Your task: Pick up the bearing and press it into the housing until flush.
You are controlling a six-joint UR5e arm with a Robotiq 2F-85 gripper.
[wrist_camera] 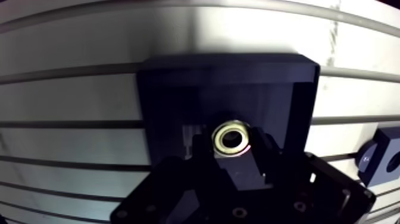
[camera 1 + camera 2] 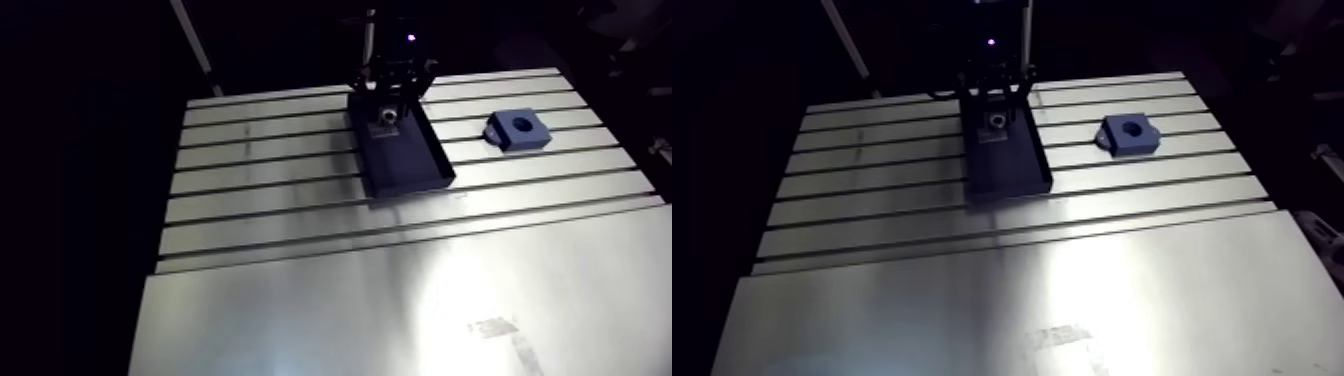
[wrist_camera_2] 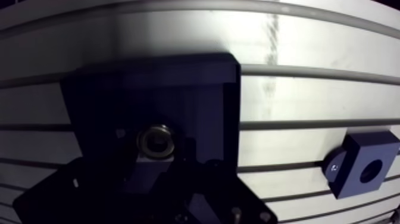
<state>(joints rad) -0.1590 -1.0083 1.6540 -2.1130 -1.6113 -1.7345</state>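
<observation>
Pinching the bearing point(image 1: 232, 137), the jaws hang over the black tray point(image 1: 300, 95); the blue housing point(image 3: 363, 164) lies well apart.

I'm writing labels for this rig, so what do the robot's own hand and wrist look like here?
The hand is black and angular, its faceted body dotted with small round screw heads. In the arm view a tiny violet light glows on the dark wrist above it. No markings are legible.
</observation>
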